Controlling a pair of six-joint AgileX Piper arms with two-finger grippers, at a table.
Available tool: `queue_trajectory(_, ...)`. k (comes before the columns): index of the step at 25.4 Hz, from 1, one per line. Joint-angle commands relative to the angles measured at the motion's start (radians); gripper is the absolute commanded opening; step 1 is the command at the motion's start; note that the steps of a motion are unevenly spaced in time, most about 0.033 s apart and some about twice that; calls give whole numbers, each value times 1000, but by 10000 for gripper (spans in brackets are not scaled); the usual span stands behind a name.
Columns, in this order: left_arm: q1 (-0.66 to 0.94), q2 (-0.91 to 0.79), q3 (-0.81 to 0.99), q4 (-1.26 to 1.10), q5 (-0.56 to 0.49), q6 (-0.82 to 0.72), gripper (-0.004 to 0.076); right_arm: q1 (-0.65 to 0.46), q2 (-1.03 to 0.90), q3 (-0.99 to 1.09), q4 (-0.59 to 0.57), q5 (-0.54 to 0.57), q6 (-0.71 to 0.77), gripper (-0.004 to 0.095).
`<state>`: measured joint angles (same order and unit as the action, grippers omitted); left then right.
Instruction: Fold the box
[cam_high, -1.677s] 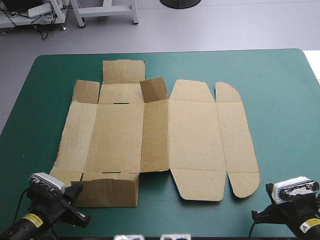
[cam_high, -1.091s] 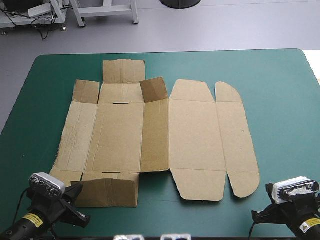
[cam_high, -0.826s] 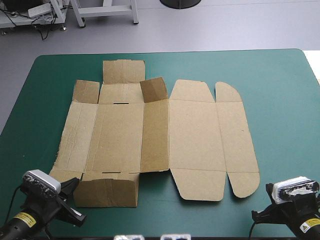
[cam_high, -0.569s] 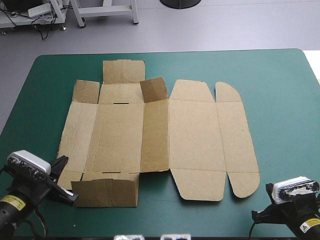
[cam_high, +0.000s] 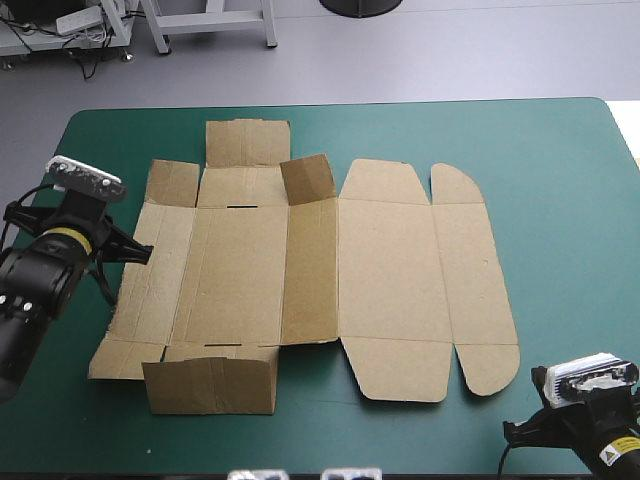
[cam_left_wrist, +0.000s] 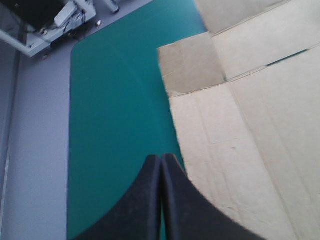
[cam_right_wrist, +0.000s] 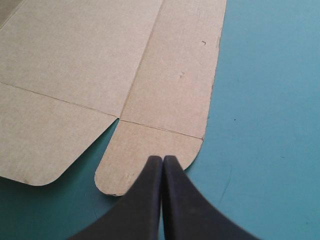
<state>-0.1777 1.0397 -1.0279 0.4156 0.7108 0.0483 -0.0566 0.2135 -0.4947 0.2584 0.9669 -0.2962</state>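
The brown box (cam_high: 310, 275) lies as a cut sheet nearly flat on the teal-green cover, with one small flap (cam_high: 308, 178) raised near its far edge and a near-left flap (cam_high: 210, 385) tilted up. My left gripper (cam_high: 140, 252) hovers at the sheet's left edge, fingers shut and empty. In the left wrist view the left gripper (cam_left_wrist: 161, 159) points along the box (cam_left_wrist: 250, 125) edge, over the cover beside it. My right gripper (cam_right_wrist: 162, 160) is shut and empty just short of the rounded near-right flap (cam_right_wrist: 150, 155). In the high view that arm (cam_high: 585, 410) sits at the near right corner.
Bare teal-green cover (cam_high: 560, 200) surrounds the sheet on the right and far sides. The table's left edge (cam_left_wrist: 70, 150) runs close beside my left gripper, with grey floor beyond it.
My left arm has swung from the near left corner away along the table's left side to the sheet's left edge. The right arm and the box have not moved.
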Motion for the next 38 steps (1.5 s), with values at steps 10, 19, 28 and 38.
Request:
queue_trajectory(10, 670, 385, -201, -783, 247, 476, 14, 4, 12, -23, -3, -61, -5, -13)
queue_trajectory(19, 853, 626, -199, -1113, 586, 604, 13, 4, 12, -23, -37, -64, -5, -13)
queue_trajectory(28, 853, 667, -199, -1111, 586, 592, 14, 4, 12, -23, -37, -64, -5, -13)
queue_trajectory(38, 774, 685, -199, -1026, 586, 592, 254, 4, 12, -23, -37, -64, -5, -13)
